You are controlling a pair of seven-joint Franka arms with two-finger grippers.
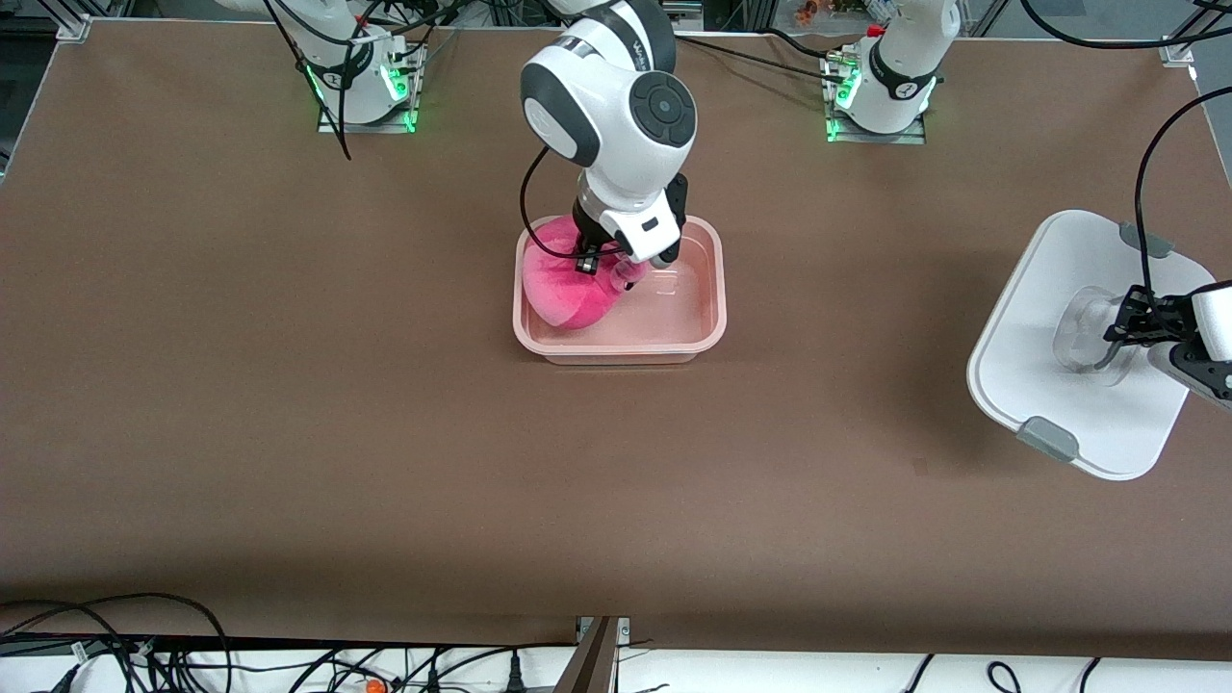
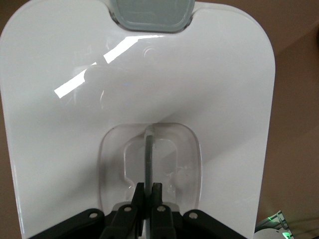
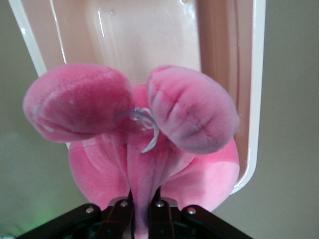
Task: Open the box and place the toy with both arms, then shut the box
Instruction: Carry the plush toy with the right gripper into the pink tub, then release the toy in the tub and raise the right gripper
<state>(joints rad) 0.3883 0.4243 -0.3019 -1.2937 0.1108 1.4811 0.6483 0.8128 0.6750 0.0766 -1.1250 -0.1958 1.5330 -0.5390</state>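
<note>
Toy-drop step: right claw (image 1: pixel 589 262) pinching the pink plush (image 1: pixel 563 284) over the open tub (image 1: pixel 621 348); left claw (image 1: pixel 1124 322) clamps the lid's clear handle (image 2: pixel 149 167). Next, release, then relid.

The right arm's big wrist (image 1: pixel 616 106) covers the back rim of the box (image 1: pixel 621 342) and the top of the toy (image 1: pixel 568 289), so the right gripper (image 1: pixel 589 262) barely shows in the front view. Over at the picture's edge, the left arm (image 1: pixel 1208 342) is cut off past the wrist. In the left wrist view the lid (image 2: pixel 60 124) runs out of frame, one grey clip (image 2: pixel 152 12) only partly showing.
</note>
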